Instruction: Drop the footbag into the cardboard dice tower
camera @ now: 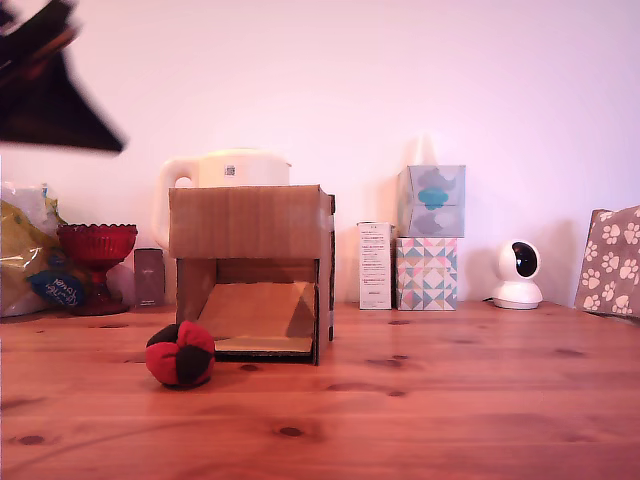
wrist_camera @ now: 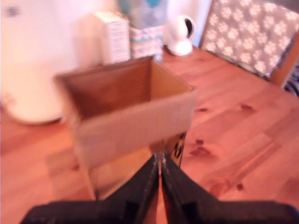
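The claw is seen in the wrist view with its two black fingers pressed together, only a thin line between them, and nothing is held between the tips. It hangs in the air at the exterior view's left of the cardboard dice tower, whose top is open, so the brown inner walls are visible from above; this picture is blurred. In the exterior view only a dark blurred part of the arm shows at the upper left corner, high over the bench. The cardboard dice tower stands on the wooden bench, and its front opening shows a sloped cardboard ramp inside. The footbag, red and black, lies on the bench just beside the tower's front corner, at the exterior view's left of the opening, apart from the claw. Behind the tower stands a white kettle. At the exterior view's left there is a red glass goblet, and at the right a white carton, two stacked tissue boxes, a small white camera and a fabric with paw prints.
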{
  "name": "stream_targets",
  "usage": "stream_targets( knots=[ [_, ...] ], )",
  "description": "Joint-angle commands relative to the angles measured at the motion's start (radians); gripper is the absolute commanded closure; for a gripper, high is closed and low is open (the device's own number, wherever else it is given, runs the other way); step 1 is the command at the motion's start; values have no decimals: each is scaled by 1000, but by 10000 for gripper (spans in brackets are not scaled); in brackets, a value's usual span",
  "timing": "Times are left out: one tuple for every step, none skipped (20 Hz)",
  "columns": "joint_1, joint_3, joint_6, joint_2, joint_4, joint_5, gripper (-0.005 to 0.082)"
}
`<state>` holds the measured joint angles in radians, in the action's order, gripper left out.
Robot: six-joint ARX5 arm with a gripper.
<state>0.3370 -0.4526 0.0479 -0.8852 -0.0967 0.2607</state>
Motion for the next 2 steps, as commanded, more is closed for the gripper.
stream_targets(
  knots=[
    [-14, 47, 17, 54, 2, 0, 793],
    [-21, 63, 25, 95, 33, -2, 793]
  ],
)
